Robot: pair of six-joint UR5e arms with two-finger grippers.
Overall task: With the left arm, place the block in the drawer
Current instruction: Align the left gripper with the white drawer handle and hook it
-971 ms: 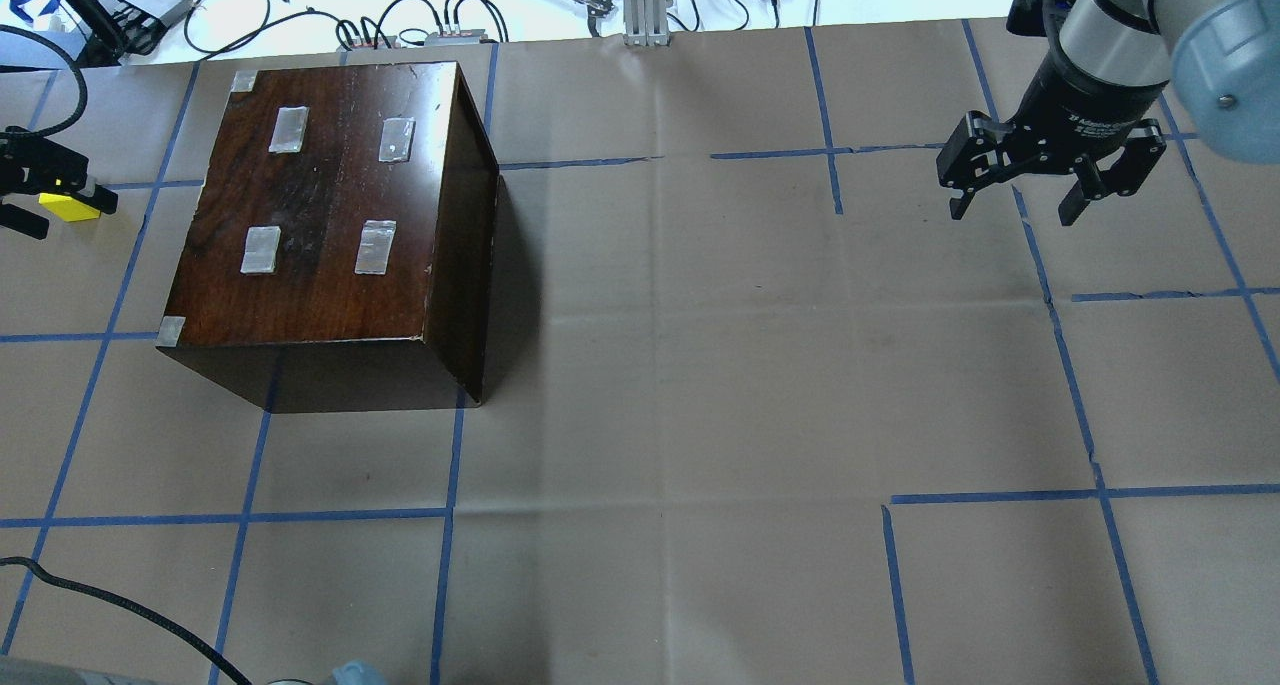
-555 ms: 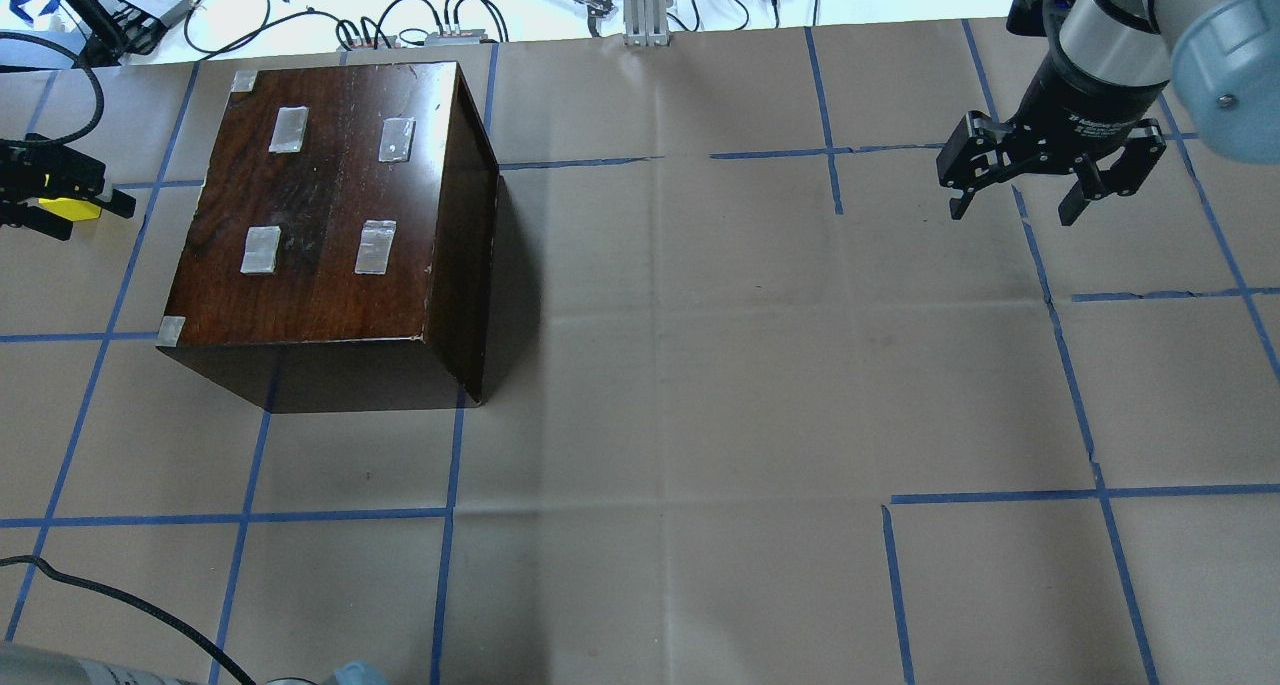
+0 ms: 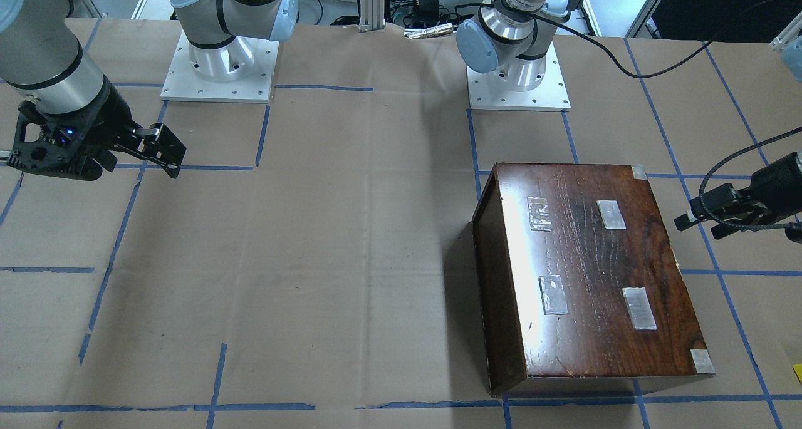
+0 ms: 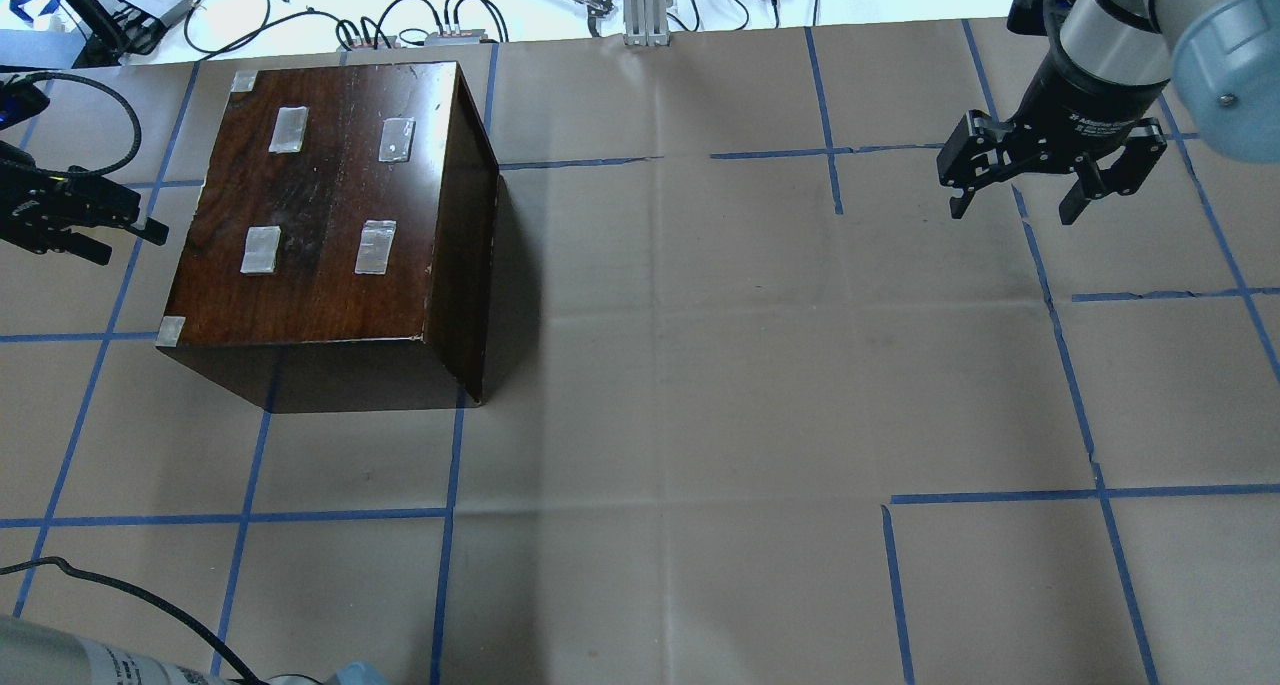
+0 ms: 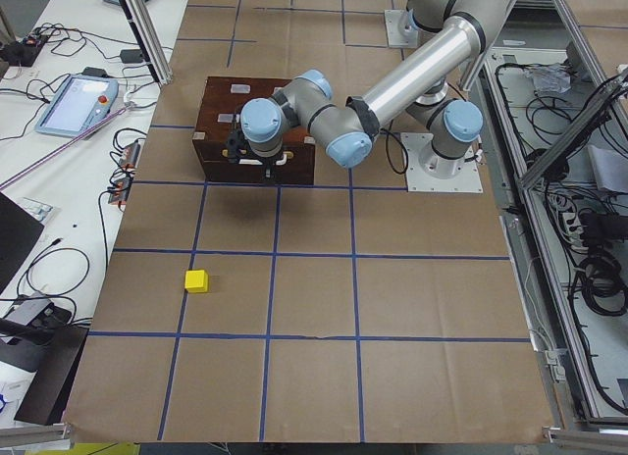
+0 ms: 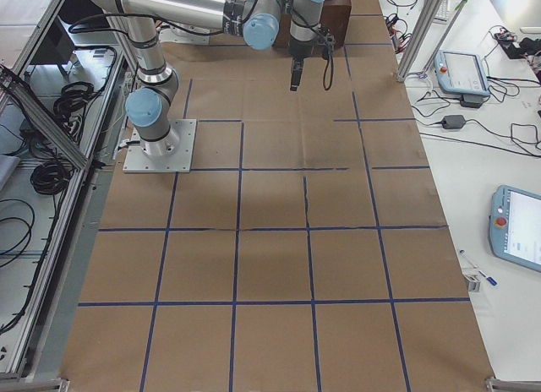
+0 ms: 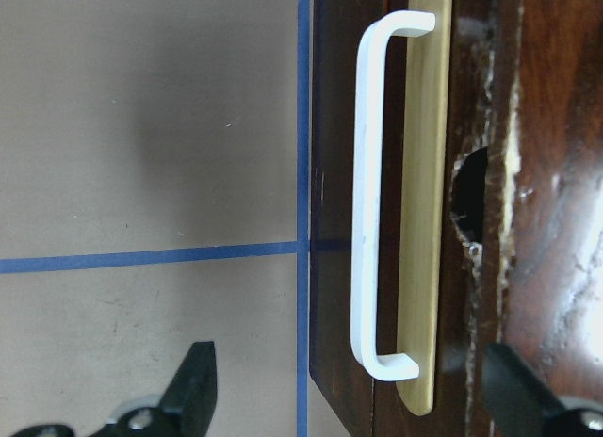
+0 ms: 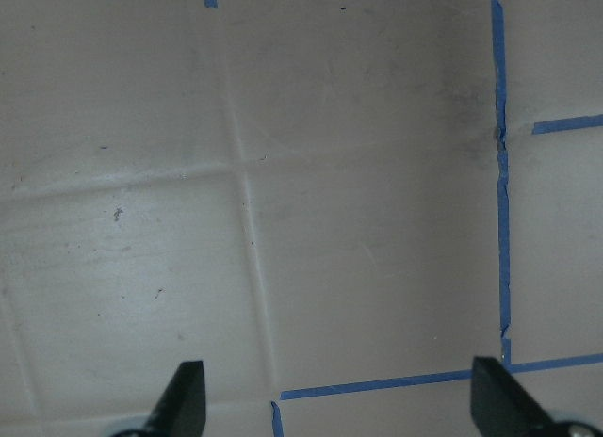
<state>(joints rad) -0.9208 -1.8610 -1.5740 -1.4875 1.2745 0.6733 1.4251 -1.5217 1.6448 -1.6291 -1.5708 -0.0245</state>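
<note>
Reading from the worktop's (image 5: 314, 308) left end and working away.

- Nearest: the block (image 5: 196, 280) lies by itself on the brown paper, inside one blue-taped square. It is free of both arms and well apart from the cabinet (image 4: 320, 215). In the front-facing view only a yellow sliver of it shows, at the frame edge.
- Next out: the left gripper (image 4: 130, 245) hangs just in front of the cabinet's face, fingers pointed mostly down. Jaws are wide and hold nothing. On my left wrist feed the two fingertips (image 7: 198, 385) sit either side of a white bar handle (image 7: 369, 197), apart from it.
- The handle is fixed on a pale wooden strip. Beside that I see the drawer (image 7: 466, 140), with the dark panel and its semicircular notch. From this angle I cannot tell whether it is fully shut.
- The cabinet stands square on the worktop, its glossy top carrying clear tape patches (image 4: 288, 129).
- Farthest: the right gripper (image 4: 1012, 210) hovers over bare paper at the opposite side, well away from everything. Jaws are wide and empty, and the right wrist feed shows only paper and tape lines between the tips.
</note>
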